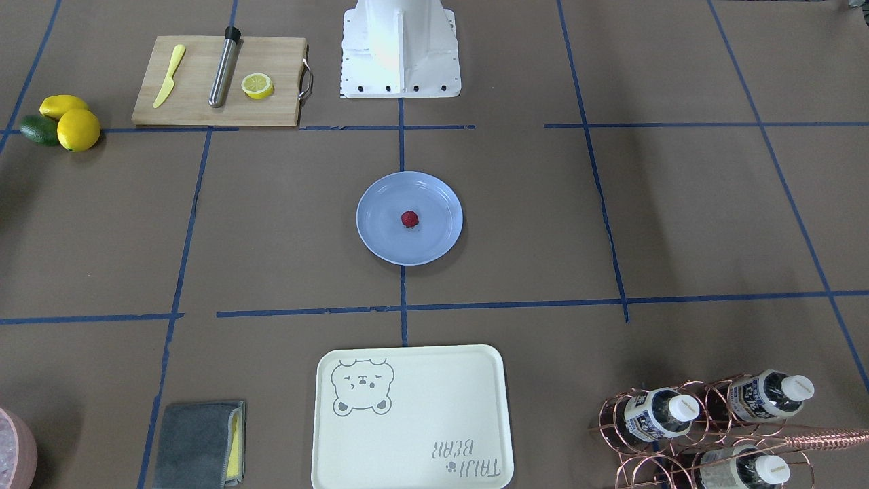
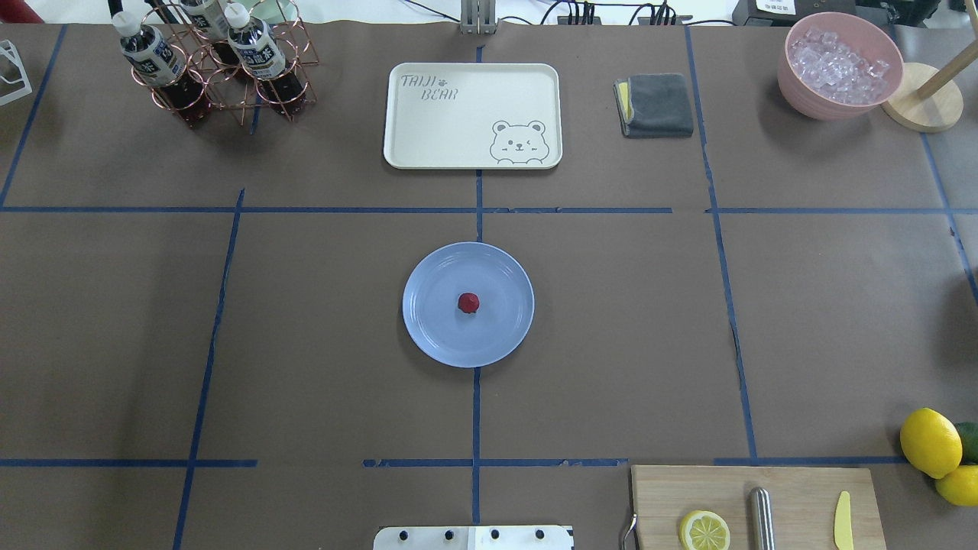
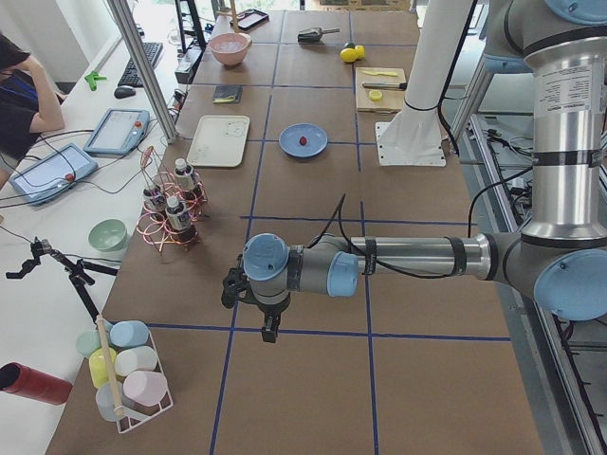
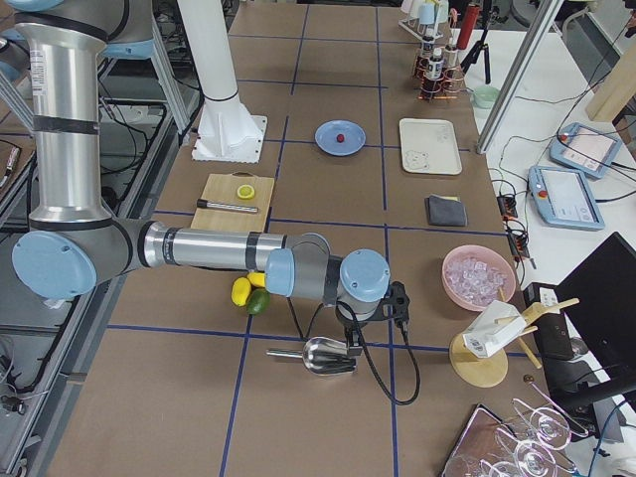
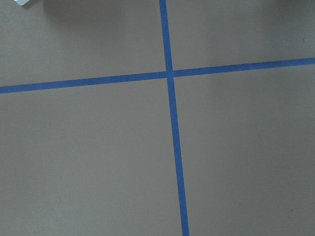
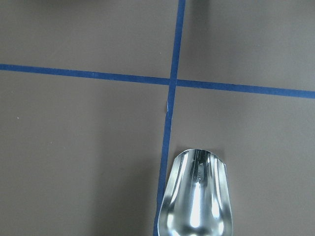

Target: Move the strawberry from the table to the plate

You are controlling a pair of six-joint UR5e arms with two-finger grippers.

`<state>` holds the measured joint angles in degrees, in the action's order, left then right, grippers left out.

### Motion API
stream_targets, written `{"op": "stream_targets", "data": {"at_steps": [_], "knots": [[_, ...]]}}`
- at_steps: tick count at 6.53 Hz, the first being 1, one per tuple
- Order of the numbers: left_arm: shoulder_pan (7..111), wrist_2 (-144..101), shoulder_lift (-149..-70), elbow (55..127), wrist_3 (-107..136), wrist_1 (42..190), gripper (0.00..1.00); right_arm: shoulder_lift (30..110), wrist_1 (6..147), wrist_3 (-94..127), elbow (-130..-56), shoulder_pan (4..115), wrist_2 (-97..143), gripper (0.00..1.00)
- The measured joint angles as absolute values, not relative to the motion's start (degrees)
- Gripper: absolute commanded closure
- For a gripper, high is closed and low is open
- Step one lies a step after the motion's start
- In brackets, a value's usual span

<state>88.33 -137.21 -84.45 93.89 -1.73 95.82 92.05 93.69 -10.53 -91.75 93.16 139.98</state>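
Observation:
The strawberry [image 1: 409, 219] [image 2: 468, 302], small and dark red, lies near the middle of the light-blue plate [image 1: 380, 238] [image 2: 432, 328] at the centre of the brown table [image 1: 271, 224]. No arm reaches into the overhead or front views. In the left side view my left gripper [image 3: 269, 328] hangs low over the table, far from the plate [image 3: 292, 144]. My right gripper [image 4: 350, 336] hovers over a metal scoop [image 4: 323, 355] at the other end. Whether either one is open or shut, I cannot tell. Neither wrist view shows any fingers.
A cutting board [image 2: 795, 504] holds a lemon slice [image 2: 704, 530], a steel rod and a yellow knife. Lemons [image 2: 930, 441] sit beside it. A bear tray [image 2: 472, 114], grey cloth [image 2: 655, 105], bottle rack [image 2: 214, 65] and ice bowl [image 2: 839, 65] line the far edge.

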Motion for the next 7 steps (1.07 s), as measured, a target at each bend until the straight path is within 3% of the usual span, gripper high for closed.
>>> {"op": "stream_targets", "data": {"at_steps": [7], "knots": [[88.33, -137.19, -84.11, 93.49, -1.76, 96.15, 0.0, 91.86, 93.69, -10.46, -92.11, 93.16, 140.01, 0.0]]}}
